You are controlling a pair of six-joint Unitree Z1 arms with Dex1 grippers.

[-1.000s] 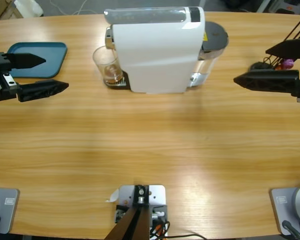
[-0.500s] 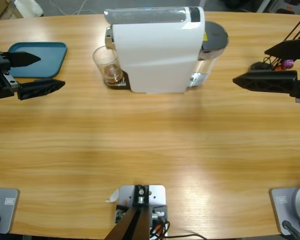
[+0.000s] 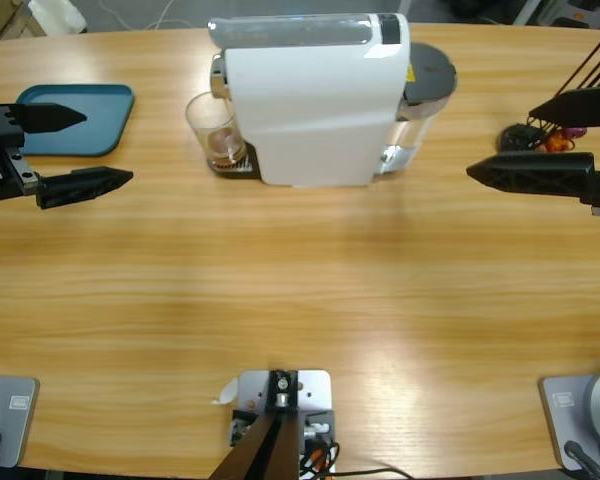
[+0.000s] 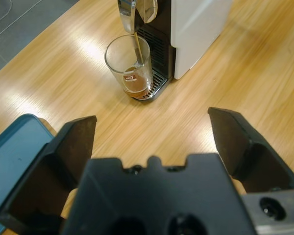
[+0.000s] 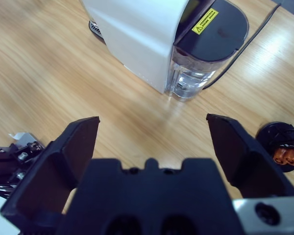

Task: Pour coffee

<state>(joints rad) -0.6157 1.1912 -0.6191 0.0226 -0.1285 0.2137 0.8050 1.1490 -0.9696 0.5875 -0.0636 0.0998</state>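
A small clear glass tumbler (image 3: 215, 130) (image 4: 132, 68) stands on the drip tray under the spout of a white coffee machine (image 3: 310, 95) (image 4: 191, 24) (image 5: 132, 29). A shallow layer of dark brown coffee (image 4: 136, 86) (image 3: 223, 152) lies in its bottom, and a thin brown stream runs down into it. My left gripper (image 3: 108, 147) (image 4: 152, 120) hovers open at the table's left, well short of the glass and pointing toward it. At the right end my right gripper (image 3: 500, 137) (image 5: 151, 121) is open too, facing the machine's water tank (image 5: 201, 54) with nothing between its jaws.
A teal tray (image 3: 75, 120) (image 4: 10, 156) lies at the back left, beside the left gripper. A black capsule holder (image 3: 550, 135) (image 5: 281, 147) with orange and purple capsules stands at the far right. A dark cable (image 5: 245, 44) runs behind the tank.
The near jaw of each gripper has shifted slightly toward the table's front, so both gaps are a little wider. The glass and machine have not moved.
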